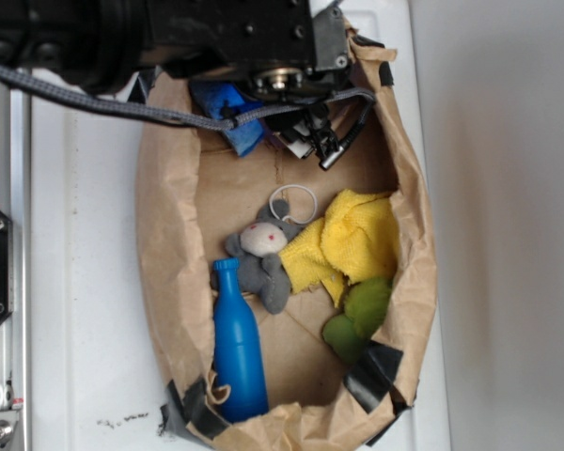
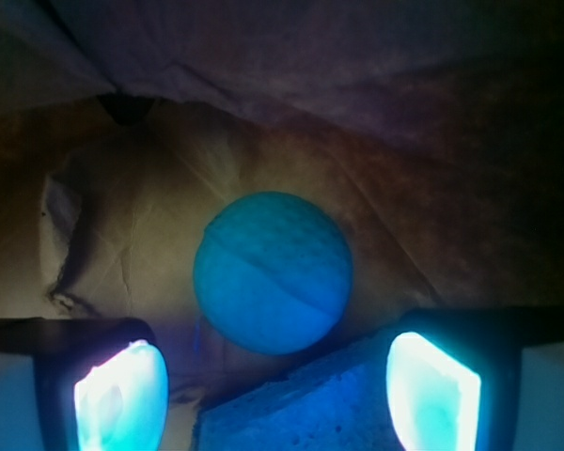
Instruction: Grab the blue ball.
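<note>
Exterior view: the arm reaches over the top end of a crumpled brown paper bag point(image 1: 169, 244) lying on the white surface point(image 1: 85, 310); the gripper point(image 1: 305, 127) sits low inside that end, just beside a light-blue sponge point(image 1: 233, 117). The blue ball itself is not visible here, hidden under the arm. Further down the bag lie a grey plush toy point(image 1: 261, 256), a yellow cloth point(image 1: 357, 240), a green soft item point(image 1: 359, 315) and a tall blue bottle point(image 1: 237, 343), all well apart from the gripper. Risk from this view: the bag wall stands close on both sides of the gripper, so a descent could snag paper or drag the bag. Wrist view: the blue ball point(image 2: 273, 272) rests on the bag floor, centred between and ahead of the two fingers point(image 2: 122, 395), which are spread wide with nothing held. The sponge corner point(image 2: 310, 404) lies between the fingers, touching or nearly touching the ball's near side. Judged risks: closing from here would likely clamp the sponge instead of, or along with, the ball; the round ball could roll away toward the back fold if nudged by a fingertip or by the sponge being pushed; the overhanging paper above could be caught on advance. The gripper needs to move forward past the sponge before closing.
</note>
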You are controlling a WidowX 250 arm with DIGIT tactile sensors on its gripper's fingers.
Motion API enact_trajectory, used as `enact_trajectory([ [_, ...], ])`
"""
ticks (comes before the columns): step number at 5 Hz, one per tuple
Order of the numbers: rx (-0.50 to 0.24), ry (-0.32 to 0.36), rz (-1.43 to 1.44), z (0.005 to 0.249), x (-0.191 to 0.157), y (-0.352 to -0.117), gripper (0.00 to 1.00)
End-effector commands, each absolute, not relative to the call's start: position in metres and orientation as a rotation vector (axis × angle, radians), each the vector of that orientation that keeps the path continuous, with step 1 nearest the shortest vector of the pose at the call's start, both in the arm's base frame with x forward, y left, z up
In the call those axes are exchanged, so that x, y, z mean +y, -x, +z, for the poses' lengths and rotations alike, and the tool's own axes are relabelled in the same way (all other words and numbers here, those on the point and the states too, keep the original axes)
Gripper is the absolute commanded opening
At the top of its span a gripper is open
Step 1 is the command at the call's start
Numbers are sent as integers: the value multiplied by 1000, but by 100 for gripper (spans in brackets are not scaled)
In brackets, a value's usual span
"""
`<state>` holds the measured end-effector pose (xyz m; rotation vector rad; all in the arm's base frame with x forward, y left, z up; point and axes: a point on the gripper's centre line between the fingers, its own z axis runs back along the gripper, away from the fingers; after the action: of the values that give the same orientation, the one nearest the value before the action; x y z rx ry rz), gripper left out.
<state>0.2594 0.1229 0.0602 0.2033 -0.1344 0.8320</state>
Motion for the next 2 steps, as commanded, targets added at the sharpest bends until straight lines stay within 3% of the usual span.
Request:
enact_trajectory([
  [1, -194, -199, 830, 70, 153, -269, 100],
  [2, -217, -189, 834, 74, 163, -274, 100],
])
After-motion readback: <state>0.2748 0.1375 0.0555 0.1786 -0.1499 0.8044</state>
